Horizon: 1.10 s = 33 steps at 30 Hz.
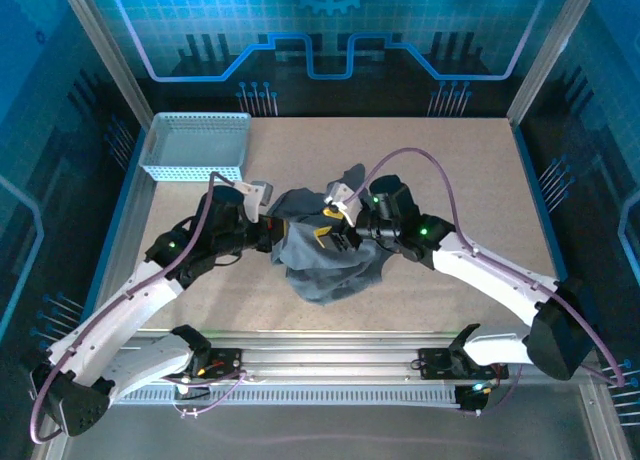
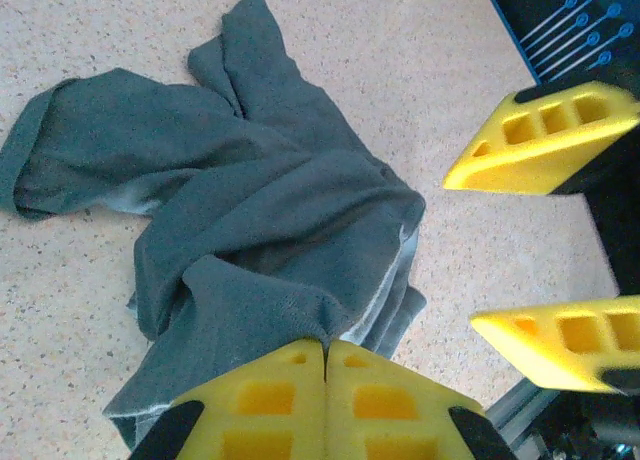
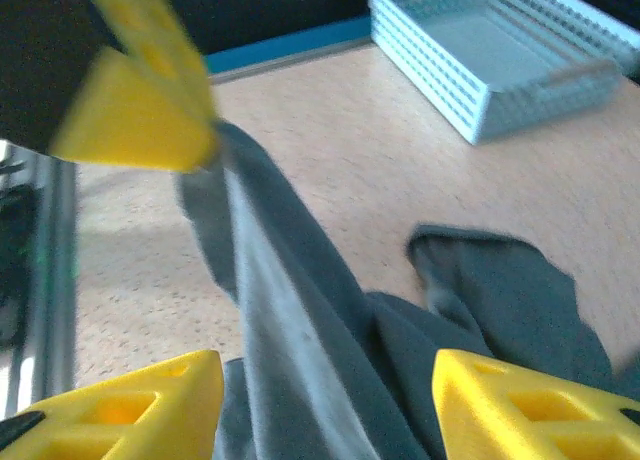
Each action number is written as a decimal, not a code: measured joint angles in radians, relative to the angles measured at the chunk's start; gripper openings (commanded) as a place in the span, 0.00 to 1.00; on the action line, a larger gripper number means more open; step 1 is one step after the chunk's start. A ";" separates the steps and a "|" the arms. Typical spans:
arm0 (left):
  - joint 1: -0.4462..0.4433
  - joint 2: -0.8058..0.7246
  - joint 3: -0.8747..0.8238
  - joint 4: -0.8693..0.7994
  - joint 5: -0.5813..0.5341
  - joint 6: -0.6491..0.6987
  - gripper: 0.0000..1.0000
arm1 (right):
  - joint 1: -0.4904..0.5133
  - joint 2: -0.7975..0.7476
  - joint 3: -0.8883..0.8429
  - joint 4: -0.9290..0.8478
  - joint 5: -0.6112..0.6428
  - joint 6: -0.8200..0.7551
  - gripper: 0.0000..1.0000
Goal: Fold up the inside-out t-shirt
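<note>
The crumpled t-shirt (image 1: 330, 270) lies mid-way across the desk (image 1: 470, 180), nearer its near edge. The left tool (image 2: 325, 348) is clenched on 1 fold. The right tool (image 3: 325, 380), released, straddles the raised ridge of cloth leading to that pinch.

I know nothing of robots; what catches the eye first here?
A crumpled dark grey t-shirt lies in the middle of the table. The yellow left gripper pinches a fold of it, while the right gripper stands open over it. A light blue mesh basket sits at the far left corner.
</note>
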 measured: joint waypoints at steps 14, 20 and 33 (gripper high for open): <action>-0.035 -0.034 0.000 -0.006 -0.004 0.017 0.00 | 0.057 0.187 0.236 -0.243 -0.125 -0.262 0.47; -0.036 -0.041 0.000 -0.006 -0.004 0.017 0.00 | 0.071 0.214 0.266 -0.261 -0.124 -0.274 0.42; -0.036 -0.041 0.000 -0.006 -0.003 0.017 0.00 | 0.080 0.265 0.321 -0.258 -0.108 -0.277 0.13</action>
